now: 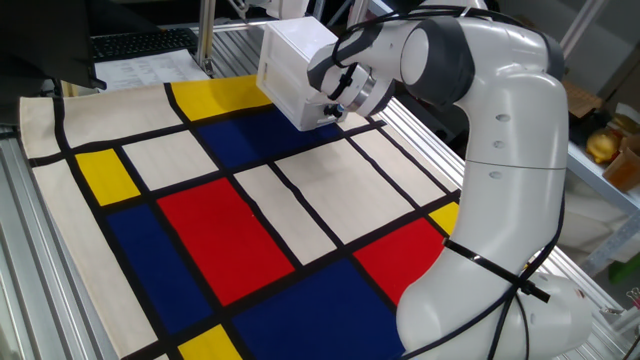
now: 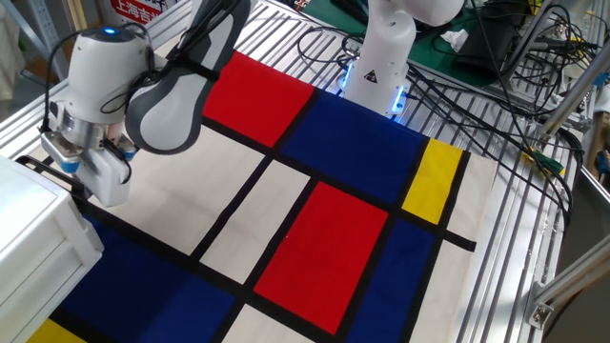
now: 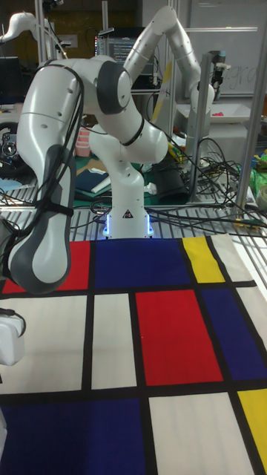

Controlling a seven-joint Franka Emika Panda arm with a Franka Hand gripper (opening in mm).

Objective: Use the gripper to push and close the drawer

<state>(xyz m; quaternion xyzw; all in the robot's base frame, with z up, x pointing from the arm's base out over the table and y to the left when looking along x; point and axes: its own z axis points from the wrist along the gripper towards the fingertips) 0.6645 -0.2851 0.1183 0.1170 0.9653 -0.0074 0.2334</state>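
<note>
The small white box cabinet (image 1: pixel 292 62) stands at the far edge of the mat, on the blue and yellow panels. Its drawer (image 1: pixel 318 112) shows only as the lower front face, and it looks flush with the cabinet body. My gripper (image 1: pixel 334 107) presses against that face, its short dark fingers showing as one tip, close together. In the other fixed view the white gripper (image 2: pixel 82 195) with its blue mark touches the cabinet (image 2: pixel 33 238) at the left edge. The tall fixed view shows part of the gripper housing (image 3: pixel 9 338) at the far left.
The cabinet stands on a mat of red, blue, yellow and white panels (image 1: pixel 220 240). The arm's white base (image 2: pixel 379 57) stands at the mat's far side among cables (image 2: pixel 496 76). Metal rails (image 1: pixel 25 260) run along the table edge, and papers (image 1: pixel 150 65) lie behind the mat.
</note>
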